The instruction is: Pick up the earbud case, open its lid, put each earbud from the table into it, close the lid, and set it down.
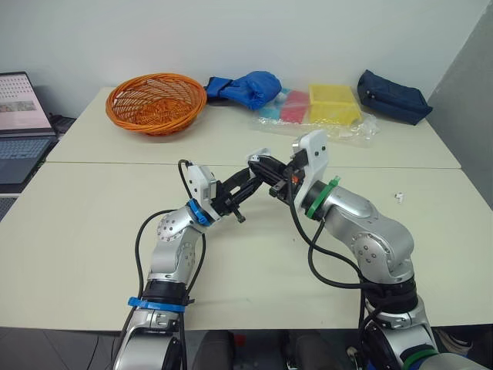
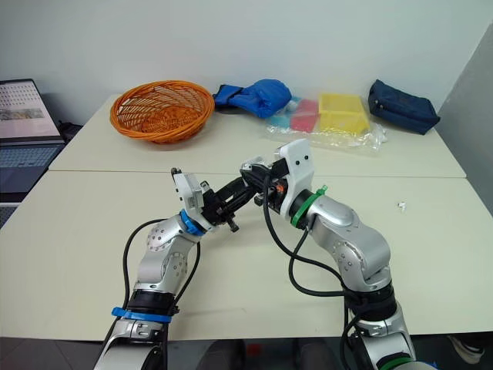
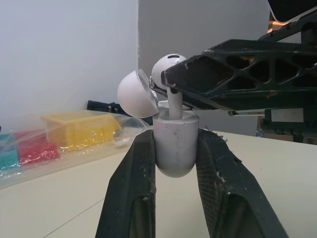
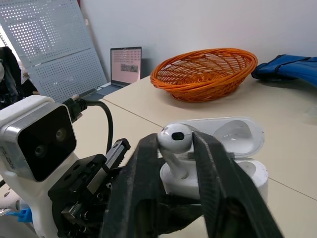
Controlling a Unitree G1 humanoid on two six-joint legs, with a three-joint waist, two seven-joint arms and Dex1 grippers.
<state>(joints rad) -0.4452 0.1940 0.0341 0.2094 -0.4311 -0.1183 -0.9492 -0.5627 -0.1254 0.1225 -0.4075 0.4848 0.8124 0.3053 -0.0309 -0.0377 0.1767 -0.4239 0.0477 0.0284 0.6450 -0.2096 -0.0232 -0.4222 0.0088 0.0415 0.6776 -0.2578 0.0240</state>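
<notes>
Left wrist view: my left pincer (image 3: 174, 139) is clamped on the case (image 3: 173, 148), one finger against each flank, with the case upright between them and held off the tabletop (image 3: 277, 168). Its lid (image 3: 134, 94) is swung open on the far side of the tips. An earbud (image 3: 167, 65) stands just above the rim with its stem in the well, only partway in by my reading. Right wrist view: my right pincer (image 4: 176, 141) is closed on that earbud's head, with the case directly beneath. I'd push straight along the stem without twisting, hold the left grip rigid, and let go only once the head sits flush. Any tilt could jam it or knock the lid. Head view: the two pincers meet tip to tip above the tabletop. The second earbud (image 1: 399, 197) lies well off to the right pincer's outer side, next on my list.
</notes>
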